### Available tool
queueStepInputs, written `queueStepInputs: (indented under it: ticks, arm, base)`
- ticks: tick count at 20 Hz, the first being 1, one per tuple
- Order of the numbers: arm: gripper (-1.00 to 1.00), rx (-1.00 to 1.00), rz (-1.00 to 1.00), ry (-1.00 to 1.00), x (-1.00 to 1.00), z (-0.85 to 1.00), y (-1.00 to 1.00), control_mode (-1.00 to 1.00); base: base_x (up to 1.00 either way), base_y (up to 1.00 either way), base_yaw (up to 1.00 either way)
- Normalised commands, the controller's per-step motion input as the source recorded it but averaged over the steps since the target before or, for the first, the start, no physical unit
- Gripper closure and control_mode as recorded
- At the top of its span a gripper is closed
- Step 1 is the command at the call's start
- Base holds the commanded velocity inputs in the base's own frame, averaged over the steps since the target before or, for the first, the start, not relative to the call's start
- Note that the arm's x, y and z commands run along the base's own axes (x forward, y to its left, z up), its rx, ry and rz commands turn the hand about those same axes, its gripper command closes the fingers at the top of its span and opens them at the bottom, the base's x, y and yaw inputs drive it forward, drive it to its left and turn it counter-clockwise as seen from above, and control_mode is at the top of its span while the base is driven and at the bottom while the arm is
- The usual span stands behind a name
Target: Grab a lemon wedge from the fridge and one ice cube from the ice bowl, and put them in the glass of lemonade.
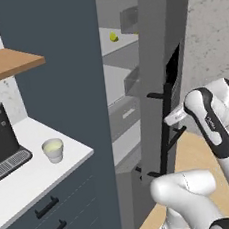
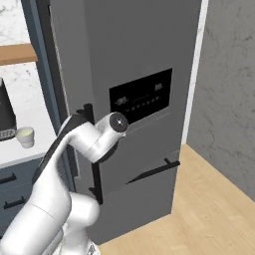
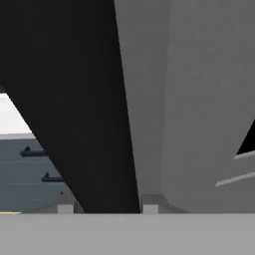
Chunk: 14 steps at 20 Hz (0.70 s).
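The fridge [image 1: 160, 31] [image 2: 134, 45] stands with its door ajar, and pale shelves and a drawer show through the gap. A tiny yellow lemon wedge [image 1: 113, 36] lies on an upper shelf inside. My gripper [image 1: 173, 117] [image 3: 107, 209] is at the door's black vertical bar handle [image 1: 164, 131] [image 3: 74, 99]. In the hand view the bar fills the space between both fingertips [image 3: 65, 208], so the jaws are shut on it. The glass of lemonade [image 1: 53, 150] [image 2: 25, 137] stands on the white counter to the left. The ice bowl is out of view.
A dark coffee machine [image 1: 1, 142] sits on the white counter [image 1: 38, 178] beside the glass, under a wooden shelf [image 1: 10, 63]. Dark drawers [image 1: 49, 207] run below the counter. A grey speckled wall [image 2: 229, 99] and wooden floor [image 2: 209, 209] lie right of the fridge.
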Motion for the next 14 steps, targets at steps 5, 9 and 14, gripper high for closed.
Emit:
queueStepInputs:
  ticks: [5,9,14]
  arm:
    - [-1.0,0.14,-0.15,-0.19,-0.85,-0.38,-0.94,-1.0]
    - [-1.0,0.08,-0.25,0.0,-0.43,0.04,-1.0,-1.0]
    - [-1.0,0.1,-0.11,0.0,-0.74,0.63,-0.72,-1.0]
  base:
    - [0.0,0.0,0.0]
    - [0.0,0.0,0.0]
    - [0.0,0.0,0.0]
